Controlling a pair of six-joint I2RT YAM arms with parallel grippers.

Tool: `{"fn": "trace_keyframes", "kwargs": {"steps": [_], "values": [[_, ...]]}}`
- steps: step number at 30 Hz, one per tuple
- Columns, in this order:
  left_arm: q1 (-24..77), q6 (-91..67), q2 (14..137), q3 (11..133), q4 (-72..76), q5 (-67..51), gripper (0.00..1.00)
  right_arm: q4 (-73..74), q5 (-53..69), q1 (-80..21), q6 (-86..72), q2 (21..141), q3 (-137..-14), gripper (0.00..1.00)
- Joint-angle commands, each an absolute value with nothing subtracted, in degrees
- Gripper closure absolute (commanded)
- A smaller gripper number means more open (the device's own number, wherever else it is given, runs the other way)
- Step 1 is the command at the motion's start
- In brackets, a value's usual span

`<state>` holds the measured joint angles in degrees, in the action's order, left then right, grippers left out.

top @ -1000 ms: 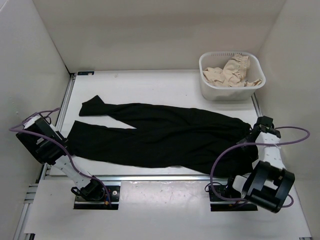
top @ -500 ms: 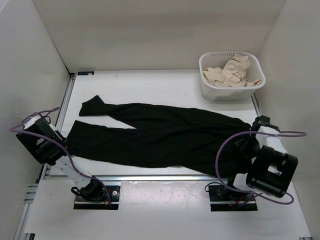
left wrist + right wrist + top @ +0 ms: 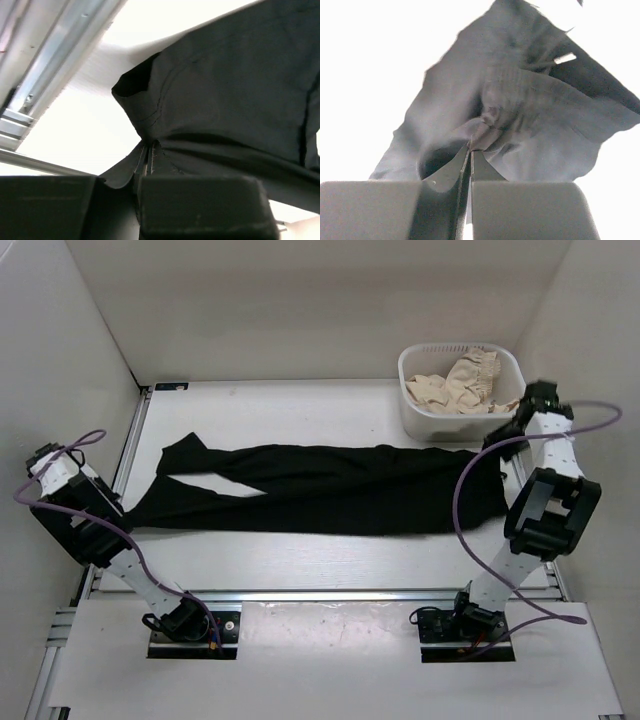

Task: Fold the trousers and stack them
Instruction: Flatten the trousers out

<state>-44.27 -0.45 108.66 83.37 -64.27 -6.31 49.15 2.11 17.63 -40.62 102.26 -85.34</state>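
White walls enclosed the white worktop. The trousers stretched across it, left gripper and right gripper each clenched on one end.

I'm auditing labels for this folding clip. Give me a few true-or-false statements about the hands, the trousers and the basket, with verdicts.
1. The left hand and the right hand are each shut on the trousers. True.
2. The basket is empty. False: a beige cloth lies in it.
3. The trousers are folded into a neat stack. False: they are stretched out lengthwise across the table.
4. The basket stands at the table's far right corner. True.
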Motion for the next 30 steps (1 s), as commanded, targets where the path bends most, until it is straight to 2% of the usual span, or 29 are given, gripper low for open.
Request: {"fn": "trace_keyframes", "kwargs": {"steps": [1, 2, 6, 7, 9, 10, 14, 20, 25, 28, 30], "values": [[-45.0, 0.0, 108.4, 87.1, -62.1, -4.3, 0.86, 52.1, 0.0, 17.0, -35.4, 100.9, -96.2, 1.00], [-45.0, 0.0, 108.4, 87.1, -62.1, -4.3, 0.86, 52.1, 0.0, 17.0, -35.4, 98.8, -96.2, 1.00], [-45.0, 0.0, 107.1, 83.9, -62.1, -3.8, 0.86, 48.3, 1.2, 17.0, -34.9, 90.8, -81.2, 1.00], [-45.0, 0.0, 106.3, 82.9, -62.1, -3.8, 0.86, 47.5, 1.2, 17.6, -34.9, 89.1, -73.2, 1.00], [-45.0, 0.0, 104.8, 79.3, -62.1, -2.6, 0.86, 45.5, 0.7, 18.8, -36.6, 83.3, -65.0, 1.00], [-45.0, 0.0, 104.1, 78.0, -61.5, -2.1, 0.86, 44.9, 0.7, 20.5, -37.3, 81.1, -57.1, 1.00], [-46.1, 0.0, 101.3, 72.0, -59.2, 1.6, 0.86, 45.5, -2.9, 27.4, -40.8, 71.4, -43.2, 1.00], [-48.6, 0.0, 101.3, 67.6, -58.1, 5.6, 0.86, 48.3, -7.1, 39.3, -42.5, 70.0, -37.4, 1.00], [-48.6, 0.0, 100.8, 66.4, -57.6, 6.9, 0.86, 50.3, -8.4, 41.2, -44.5, 72.9, -38.8, 1.00], [-48.6, 0.0, 97.8, 66.4, -57.6, 7.6, 0.86, 53.7, -12.3, 41.2, -45.1, 69.0, -40.9, 1.00], [-48.6, 0.0, 97.3, 65.7, -57.6, 8.2, 0.86, 54.6, -14.5, 41.2, -45.1, 69.0, -40.9, 0.86]]}}
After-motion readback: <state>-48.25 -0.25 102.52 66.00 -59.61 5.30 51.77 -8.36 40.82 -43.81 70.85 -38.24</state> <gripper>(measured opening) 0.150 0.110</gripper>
